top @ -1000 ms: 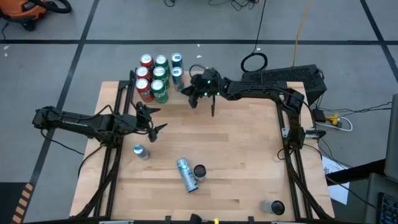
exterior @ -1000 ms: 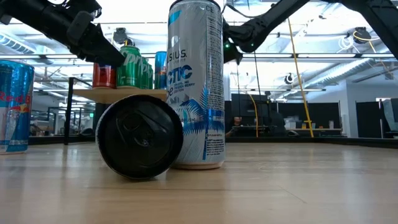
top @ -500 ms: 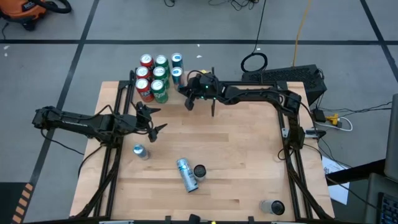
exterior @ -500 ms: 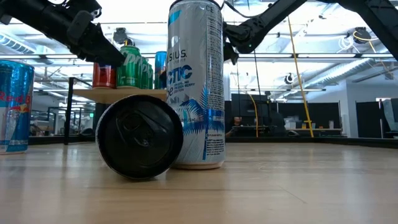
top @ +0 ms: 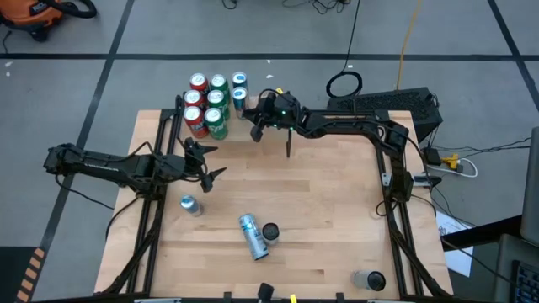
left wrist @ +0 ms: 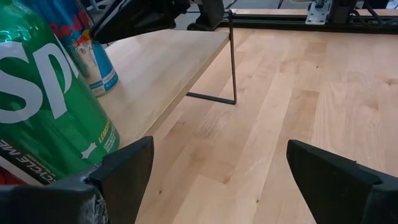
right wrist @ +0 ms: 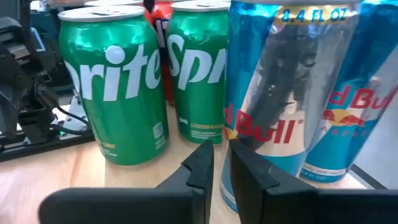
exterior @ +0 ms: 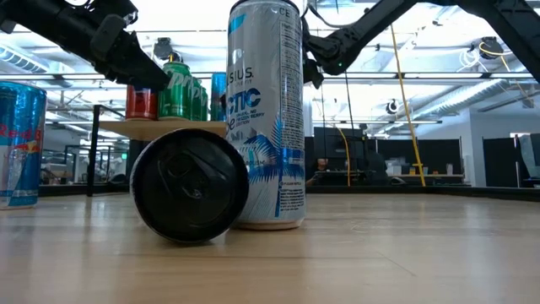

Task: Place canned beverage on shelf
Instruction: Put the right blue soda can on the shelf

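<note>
The shelf (left wrist: 168, 62) stands at the table's far left and carries several cans: red ones, green Sprite cans (right wrist: 118, 81) and two blue Red Bull cans (top: 239, 82). My right gripper (right wrist: 216, 163) is shut. It sits level at the shelf's right end, with its tips just in front of the nearer blue can (right wrist: 280, 93), also seen from above (top: 238, 98). My left gripper (top: 209, 164) hangs open by the shelf's near end, and nothing is between its fingers (left wrist: 217, 168). My right gripper comes in level from the table's right side. Its shut fingertips (right wrist: 202, 155) stand close against the lower side of the nearer blue can (right wrist: 249, 134). I cannot tell whether they touch it. The can stands upright on the shelf.
A small blue can (top: 189, 204) stands on the table's left half. A tall silver-blue can (top: 251, 236) and a black can (top: 270, 231) sit near the middle front. Another can (top: 368, 280) is at the near right corner. Bare wood lies between them.
My right gripper has turned a little at the wrist beside the blue cans at the shelf's right end. It has stayed shut and kept almost to the same spot.
</note>
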